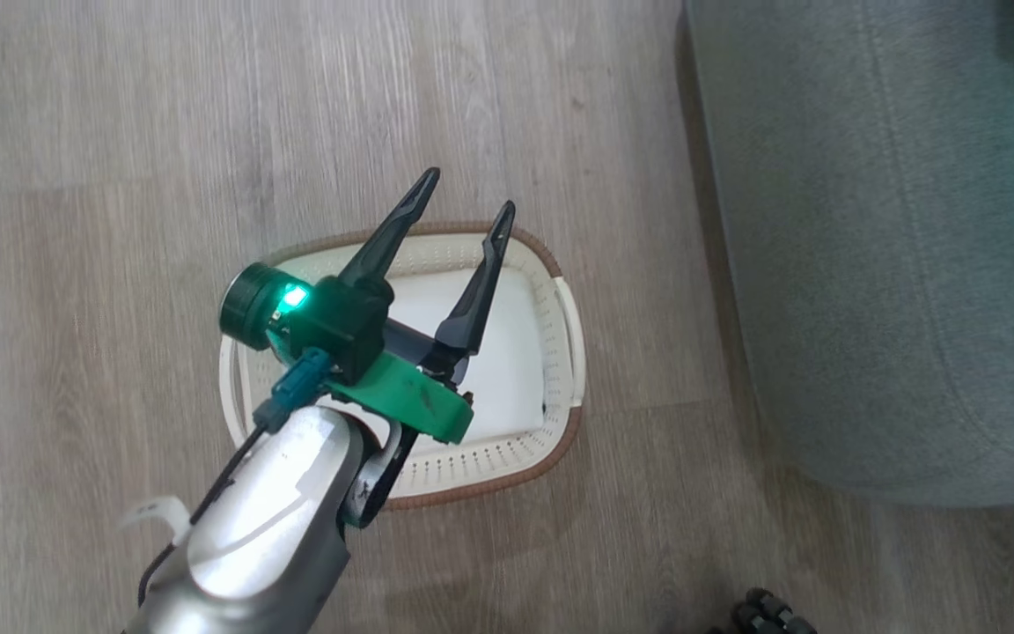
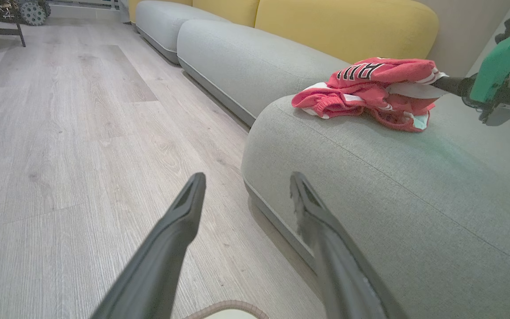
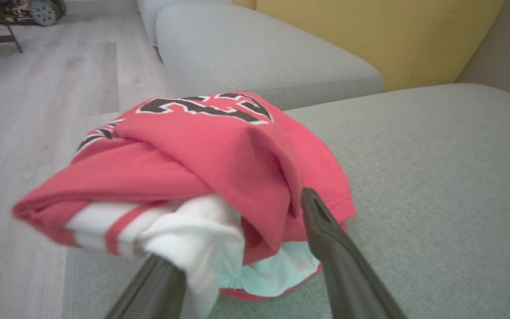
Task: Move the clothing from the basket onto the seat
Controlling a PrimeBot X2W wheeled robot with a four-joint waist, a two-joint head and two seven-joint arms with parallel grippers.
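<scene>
**Item 1. left gripper** (image 1: 469, 189): over the basket, 2 dark fingers spread wide, holding nothing.

**Item 2. basket** (image 1: 564, 291): oval, white, perforated, with a brown rim, standing on the wood floor (image 1: 120, 132). It holds a flat white liner (image 1: 511, 352) and no red fabric.

**Item 3. seat** (image 1: 868, 264): grey-green cushion, just right of the basket and apart from it.

**Item 4. jersey** (image 2: 370, 88): red, white trim, black-and-white lettering.
- Location: on top of the seat near its rounded corner, bunched in 1 heap.
- Long axis: in the left wrist view it runs across the cushion, from the corner toward the right gripper.
- Facing: the lettered fold lies uppermost; the striped white hem is at the gripper's end.
- Handling, judged: light, limp and unbreakable. Loose folds would slide and sag, so a pinch on the thick bunched middle should hold better than one on a single edge.

**Item 5. right gripper** (image 3: 233, 230): fingers set well apart on either side of the heap, with white fabric draped over 1 finger. Nothing looks pinched.

Status, judged: the transfer is not yet done.
</scene>
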